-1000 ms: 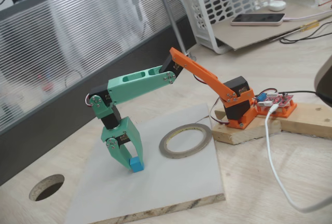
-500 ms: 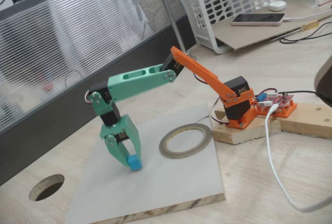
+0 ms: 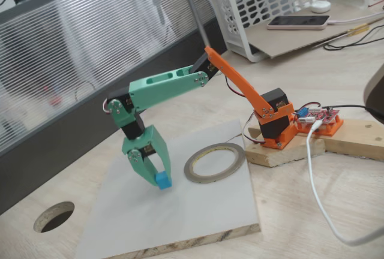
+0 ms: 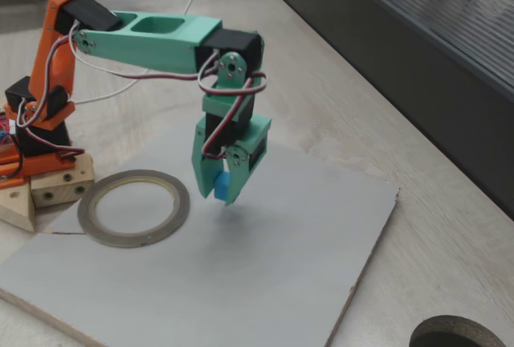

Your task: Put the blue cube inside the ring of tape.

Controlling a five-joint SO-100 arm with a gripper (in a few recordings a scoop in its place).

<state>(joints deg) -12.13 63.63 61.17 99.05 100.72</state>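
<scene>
Blue cube [image 3: 162, 180]: I saw it pinched between the fingertips, lifted clear of the grey board [image 4: 265, 283], a shadow under it.
Gripper [image 4: 222, 190]: pointed down, closed on the cube.
Ring of tape [image 3: 215, 162]: flat on the board, beside the gripper, apart from it, nothing inside.

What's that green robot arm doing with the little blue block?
The gripper is pinching the blue cube between its two green fingers and holding it just above the grey board. The ring of tape lies flat on the same board, close beside the gripper, with nothing inside it. The cube is not in the ring yet.
</scene>
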